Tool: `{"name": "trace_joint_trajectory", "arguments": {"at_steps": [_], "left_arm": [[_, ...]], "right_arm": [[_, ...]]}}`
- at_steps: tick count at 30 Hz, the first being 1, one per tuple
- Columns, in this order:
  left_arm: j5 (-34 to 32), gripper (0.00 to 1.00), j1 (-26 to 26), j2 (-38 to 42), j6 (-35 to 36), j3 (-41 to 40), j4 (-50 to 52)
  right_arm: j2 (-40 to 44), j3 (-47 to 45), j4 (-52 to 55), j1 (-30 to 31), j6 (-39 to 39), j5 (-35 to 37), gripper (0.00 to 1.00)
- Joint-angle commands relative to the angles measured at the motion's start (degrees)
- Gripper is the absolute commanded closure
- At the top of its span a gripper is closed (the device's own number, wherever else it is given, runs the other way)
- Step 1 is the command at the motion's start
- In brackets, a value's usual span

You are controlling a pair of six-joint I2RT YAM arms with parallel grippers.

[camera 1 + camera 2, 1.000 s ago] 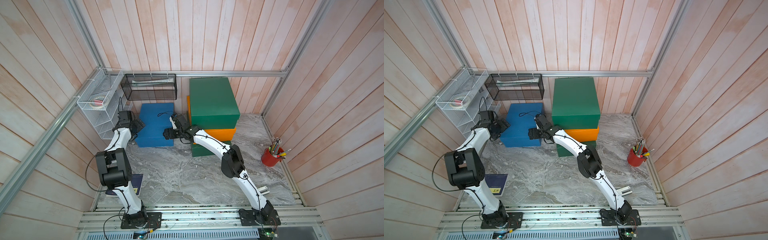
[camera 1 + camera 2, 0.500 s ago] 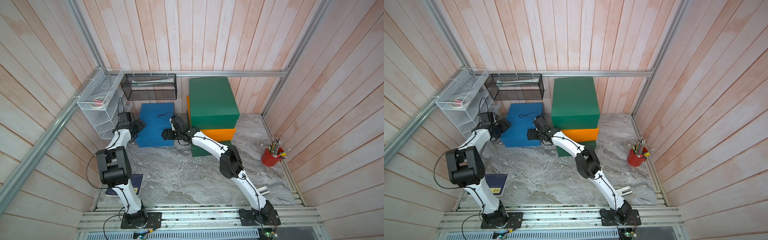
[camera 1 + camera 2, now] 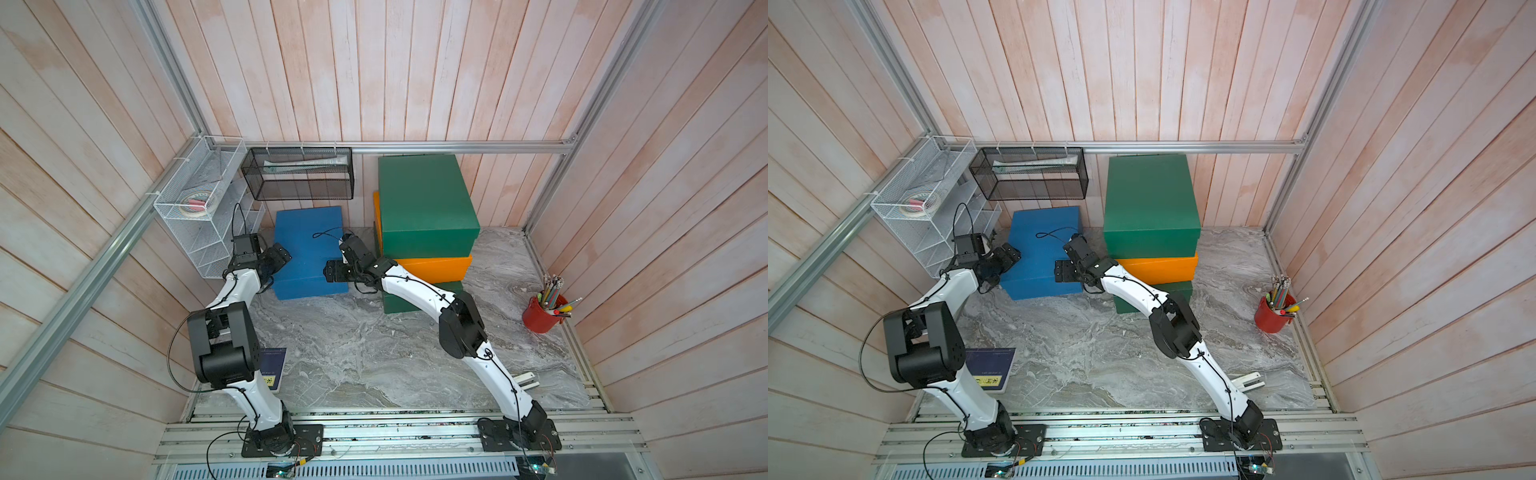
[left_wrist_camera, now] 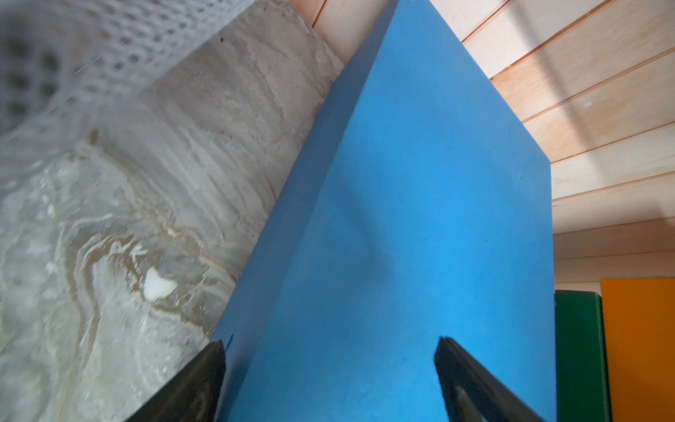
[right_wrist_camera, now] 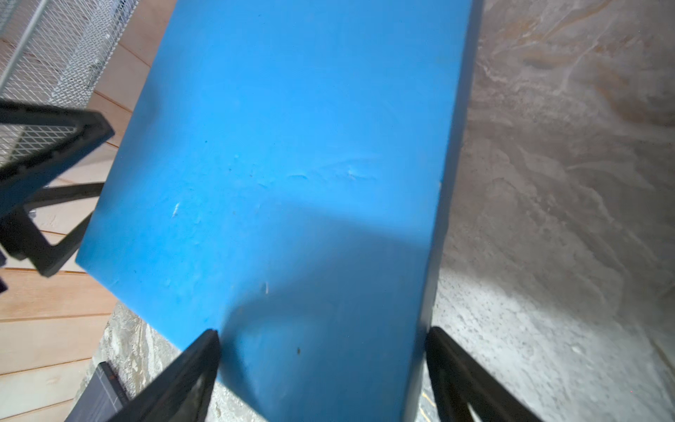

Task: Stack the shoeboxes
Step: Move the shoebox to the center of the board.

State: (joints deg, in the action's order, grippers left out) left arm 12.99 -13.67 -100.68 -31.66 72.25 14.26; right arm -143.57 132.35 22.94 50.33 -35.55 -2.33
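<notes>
Blue box (image 3: 307, 245) lies flat on the surface (image 3: 353, 353) near its back left corner, just beside a stack at the back edge: green box (image 3: 424, 199) on orange box (image 3: 436, 268) on second green box (image 3: 399, 301). Left claw (image 3: 279, 262) and right claw (image 3: 337, 259), both spread wide, flank the blue box's opposite sides.

The left arm (image 3: 239, 291) and right arm (image 3: 415, 291) are both wearing glossy white link shells, broken by chunky black joint housings (image 3: 224, 349). Thin black cables (image 3: 168, 357) are running along the white links and looping loose near the wrists. Each arm is ending in a black base plate (image 3: 307, 440) that is showing small bolts. The left end effector (image 4: 328, 341) and right end effector (image 5: 321, 330) are showing black fingers (image 4: 190, 387), perhaps hollow-framed, though blur is hiding detail
</notes>
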Motion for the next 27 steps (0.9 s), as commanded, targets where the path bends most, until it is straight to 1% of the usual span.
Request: {"name": "trace_joint_trajectory", "arguments": {"at_steps": [1,6,10,15,21,25,27], "left_arm": [[2.15,0.07,0.83,3.82,-2.17,-3.02,4.15],[2.84,0.07,0.84,8.41,-2.69,-7.07,4.54],[2.64,0.07,0.84,11.87,-2.97,-11.75,4.22],[4.05,0.07,0.93,16.76,-4.26,-17.36,3.94],[4.73,0.07,2.88,24.43,-6.54,-23.29,5.00],[2.98,0.07,5.76,29.12,-7.58,-25.54,7.40],[2.37,0.07,6.38,31.07,-7.87,-26.50,8.87]], "right_arm": [[4.56,-6.57,-1.11,2.74,0.64,-3.14,0.13],[12.07,-17.74,-4.64,4.03,1.01,-2.62,0.13],[18.42,-28.41,-8.88,5.13,-0.03,-3.14,0.14],[25.42,-39.47,-12.96,6.39,-1.27,-3.44,0.14],[30.82,-46.38,-13.36,8.95,-1.45,-2.60,0.14],[34.76,-51.18,-14.93,9.52,-2.59,-2.96,0.13],[37.04,-53.19,-15.02,9.53,-2.60,-2.35,0.11]]}}
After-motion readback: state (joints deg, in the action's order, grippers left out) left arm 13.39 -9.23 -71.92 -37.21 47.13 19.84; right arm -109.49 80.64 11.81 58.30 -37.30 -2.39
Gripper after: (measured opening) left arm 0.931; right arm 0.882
